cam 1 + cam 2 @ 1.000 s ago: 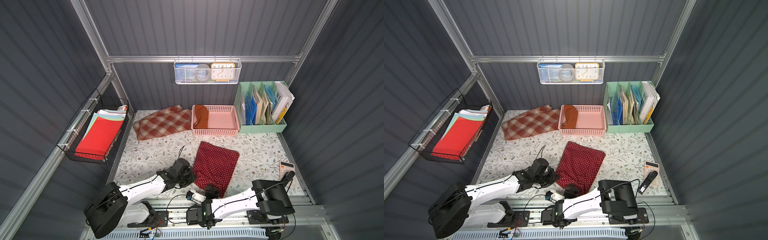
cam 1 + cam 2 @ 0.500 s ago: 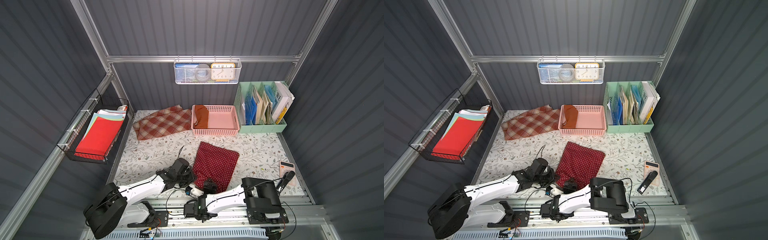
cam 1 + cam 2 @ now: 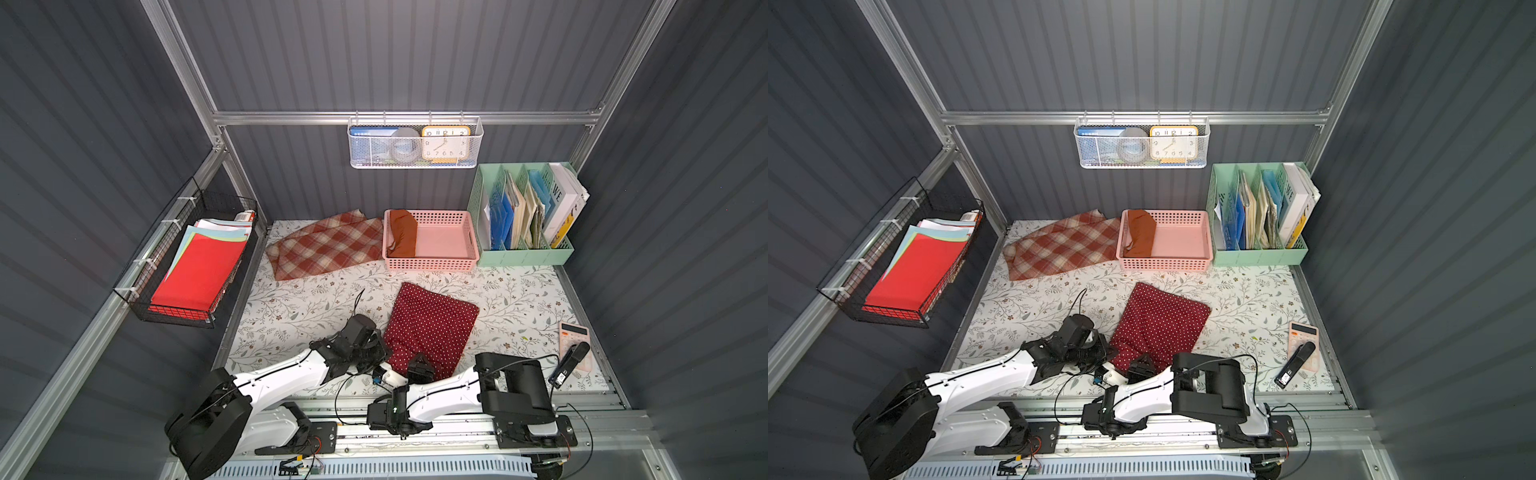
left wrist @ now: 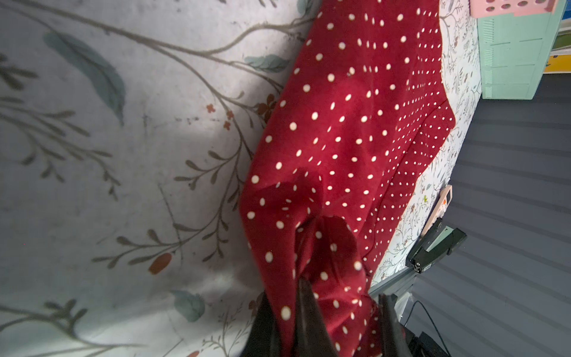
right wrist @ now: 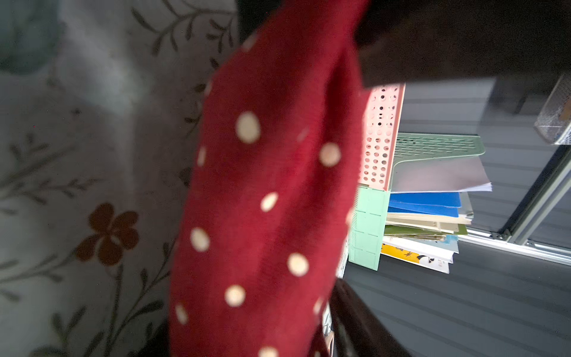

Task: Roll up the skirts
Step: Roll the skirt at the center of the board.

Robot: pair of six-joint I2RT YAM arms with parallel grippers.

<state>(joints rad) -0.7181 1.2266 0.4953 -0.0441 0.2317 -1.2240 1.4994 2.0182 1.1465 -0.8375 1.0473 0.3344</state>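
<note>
Cloth hides most of both tools' tips. In the left wrist view the left tool [image 4: 341,292] is clamped tight on a bunched near corner of the polka-dot skirt [image 4: 349,129]. Only its dark fingers [image 4: 307,312] show, cut off at the frame's edge. In the right wrist view the skirt's blurred hem runs between the jaws of the right tool [image 5: 349,173]; whether they pinch it or merely straddle it I cannot tell. In both top views the tools themselves cover that near hem.

The skirt lies on the floral surface [image 3: 299,311], stretching lengthwise away from the two tools, slanted toward the pink basket [image 3: 432,264] and green file organiser [image 3: 523,255] beyond. The rust-orange skirt [image 3: 402,237] sits bundled in one end of the basket. The plaid skirt [image 3: 328,245] lies flat beside the basket, well beyond the left tool. A calculator [image 3: 573,334] and stapler [image 3: 570,362] lie well off to the right tool's outer side.
</note>
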